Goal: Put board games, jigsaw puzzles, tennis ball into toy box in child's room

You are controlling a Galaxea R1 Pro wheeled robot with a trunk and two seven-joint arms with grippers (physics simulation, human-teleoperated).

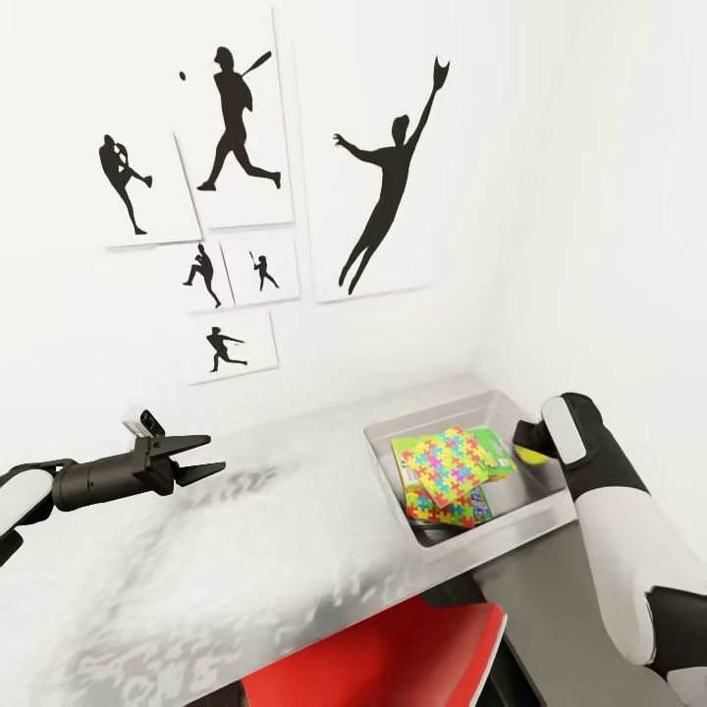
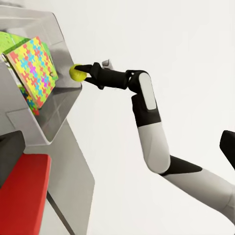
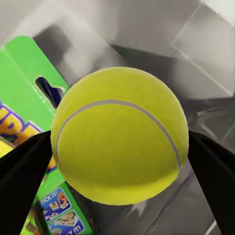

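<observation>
Right tool (image 1: 527, 444) clenched on ball (image 1: 530, 453) at frame's right, poised over box (image 1: 447, 545) for dropping beside puzzles (image 1: 447, 469); left tool (image 1: 201, 459) spread empty, parked over tabletop (image 1: 245, 530).

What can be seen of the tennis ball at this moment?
The tennis ball is a small yellow-green sphere with a fuzzy-looking surface and a pale curved seam across it. It is clamped between the two dark fingers of the right gripper, one on each side, and is held in the air over the toy box, near its far right wall. It touches nothing else. Below it in the box lie a jigsaw puzzle and a green-edged board game.
</observation>
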